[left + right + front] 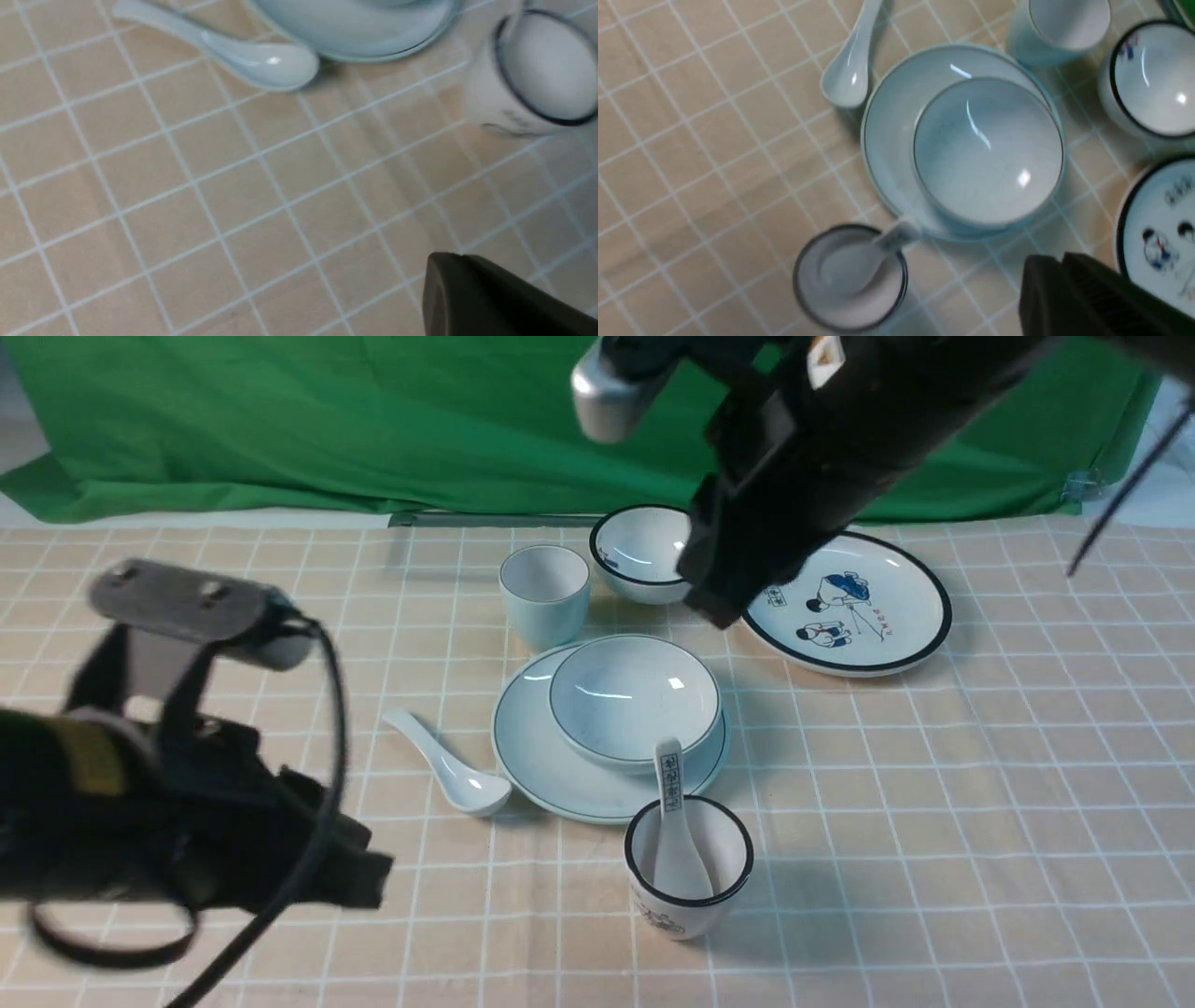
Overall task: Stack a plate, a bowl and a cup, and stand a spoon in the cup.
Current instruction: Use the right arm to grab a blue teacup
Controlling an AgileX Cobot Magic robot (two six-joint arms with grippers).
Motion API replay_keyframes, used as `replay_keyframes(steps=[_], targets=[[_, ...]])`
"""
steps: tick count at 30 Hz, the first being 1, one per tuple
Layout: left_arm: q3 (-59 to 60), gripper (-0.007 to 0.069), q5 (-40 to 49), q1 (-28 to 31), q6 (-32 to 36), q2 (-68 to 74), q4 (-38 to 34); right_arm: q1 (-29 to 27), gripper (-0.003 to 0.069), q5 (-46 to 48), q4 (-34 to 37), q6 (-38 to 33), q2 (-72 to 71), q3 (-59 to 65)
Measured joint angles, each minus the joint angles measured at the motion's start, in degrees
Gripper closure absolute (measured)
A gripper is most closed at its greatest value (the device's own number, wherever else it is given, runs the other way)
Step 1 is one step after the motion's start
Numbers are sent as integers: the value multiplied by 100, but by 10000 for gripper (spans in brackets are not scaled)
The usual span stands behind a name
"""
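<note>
Front view: my right gripper (714, 607) and left gripper (373, 879) closed, empty. Shallow pale ceramic bowl (635, 695) off-centre on round pale plate (551, 775); handleless pale cup (544, 593) may tip when stacked.

— Is this a kitchen, with all that crockery?

— More a robot lab, I'd say, rigged like a small studio. Look behind the table: a creased green cloth (373, 429) hangs there as a backdrop.

— The checks made me think of a home.

— That's just a beige checked tablecloth (980, 784). The plate (551, 775) and a cartoon plate (910, 625) sit on it. But a black left arm (140, 821) with a loose cable (331, 728) and a black right arm (840, 429) reach over them.
</note>
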Motion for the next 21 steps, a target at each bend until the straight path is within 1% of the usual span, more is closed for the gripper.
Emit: replay_keyframes(steps=[1,2,4,7,9,13,15,18,21], targets=[[-44,621,-1,34,-84,162,62,0,605,48,-10,30,-31,7],[-232,620,-6,139,-338,708,207,0,620,373,-74,224,-255,76],[-574,612,-21,356,-501,1424,300,0,622,475,-117,431,-610,338],[-1107,582,53,647,-521,2265,318,0,618,468,-110,584,-1166,873],[-1545,547,269,819,-307,2693,281,0,615,238,-110,664,-1592,1402],[-1874,505,459,856,7,2843,170,0,614,-239,-118,731,-1839,1936],[-1916,501,291,856,151,2759,71,0,612,-265,-118,731,-1669,1944],[-2145,519,311,856,457,2665,-17,0,606,-429,-111,617,-1202,1802],[-2382,559,740,856,693,2538,-22,0,602,-589,-74,383,-481,1288]])
